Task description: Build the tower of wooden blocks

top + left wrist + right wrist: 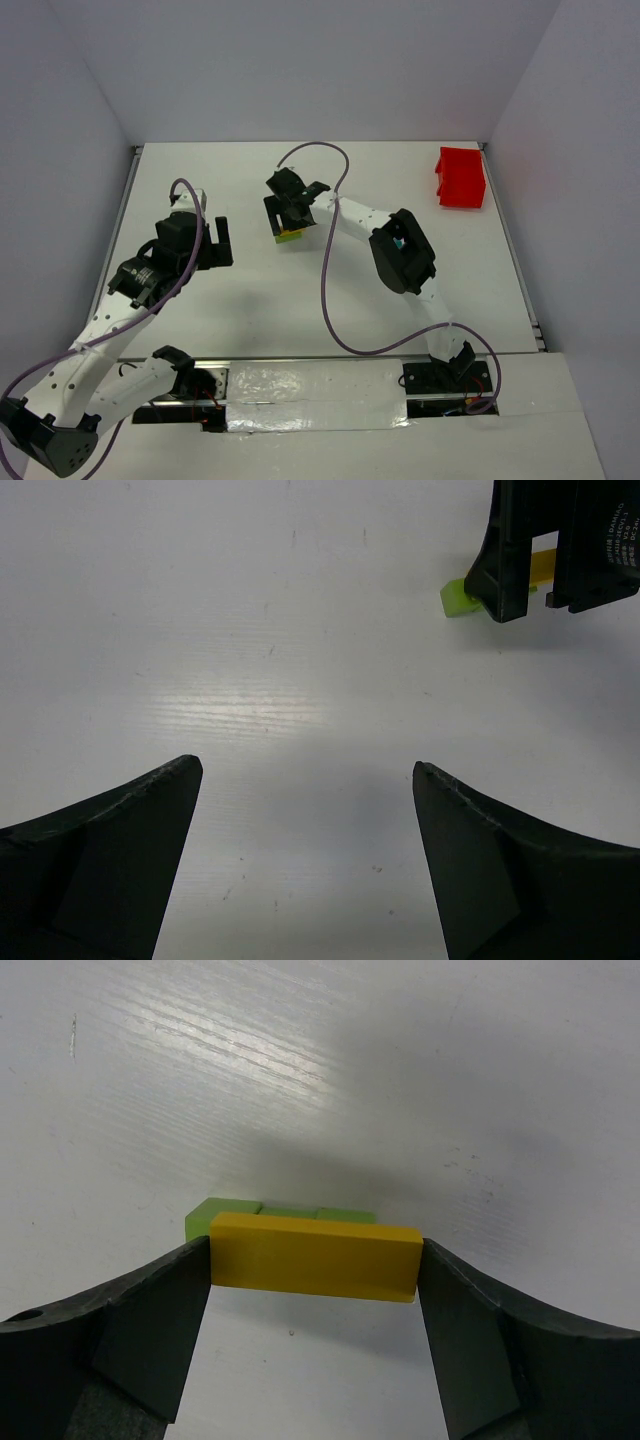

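On my right wrist feed the right gripper (314, 1262) has its two fingers pressed against the ends of the yellow bar (300, 1252), clamped across its length. The bar sits just in front of and over a green block (225, 1216) lying on the white table (300, 1060), though I can't tell whether they touch. My left gripper (305, 770) hangs near, fingers spread wide over bare table. The red bin (460, 178) stands well apart at the far right corner.

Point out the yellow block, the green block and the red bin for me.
yellow block (313, 1257): right wrist view, middle of its front face.
green block (226, 1213): right wrist view, exposed left end.
red bin (463, 180): top external view, bare red surface.
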### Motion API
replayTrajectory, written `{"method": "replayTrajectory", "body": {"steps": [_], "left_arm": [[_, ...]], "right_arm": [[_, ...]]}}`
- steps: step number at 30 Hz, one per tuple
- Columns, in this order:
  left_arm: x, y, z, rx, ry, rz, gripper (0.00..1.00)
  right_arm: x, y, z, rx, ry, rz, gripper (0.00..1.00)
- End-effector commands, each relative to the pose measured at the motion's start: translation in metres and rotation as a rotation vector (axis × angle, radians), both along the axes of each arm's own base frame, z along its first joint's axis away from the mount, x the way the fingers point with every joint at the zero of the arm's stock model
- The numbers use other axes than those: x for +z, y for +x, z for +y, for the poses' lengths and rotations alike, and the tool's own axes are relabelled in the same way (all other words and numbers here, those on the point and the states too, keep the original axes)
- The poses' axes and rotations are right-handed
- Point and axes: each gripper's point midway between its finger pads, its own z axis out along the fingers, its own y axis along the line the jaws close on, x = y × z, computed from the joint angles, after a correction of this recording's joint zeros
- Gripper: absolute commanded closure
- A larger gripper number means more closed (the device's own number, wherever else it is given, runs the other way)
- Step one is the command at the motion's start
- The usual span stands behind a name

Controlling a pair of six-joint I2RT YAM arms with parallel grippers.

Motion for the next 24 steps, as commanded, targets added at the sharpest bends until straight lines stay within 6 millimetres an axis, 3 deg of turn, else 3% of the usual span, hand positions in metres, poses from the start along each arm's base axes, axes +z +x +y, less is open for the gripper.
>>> {"method": "replayTrajectory", "body": {"steps": [1,8,16,24], "left_arm": [[0.004,0.004,-0.001,-0.009,-0.004,-0.022,0.00],[0.003,0.004,-0.001,-0.008,-0.002,-0.020,0.00],[0.003,0.004,-0.002,-0.011,-0.002,-0.018,0.00],[0.003,0.005,-0.002,-0.010,-0.003,-0.019,0.00]], "right_arm": [[0.043,0.007,0.003,-0.010,0.062,-0.077,0.17],[0.050,0.006,0.005,-0.004,0.074,-0.086,0.24],[0.058,0.001,0.012,0.014,0.101,-0.089,0.24],[0.052,-0.001,0.018,0.031,0.099,-0.075,0.24]]}}
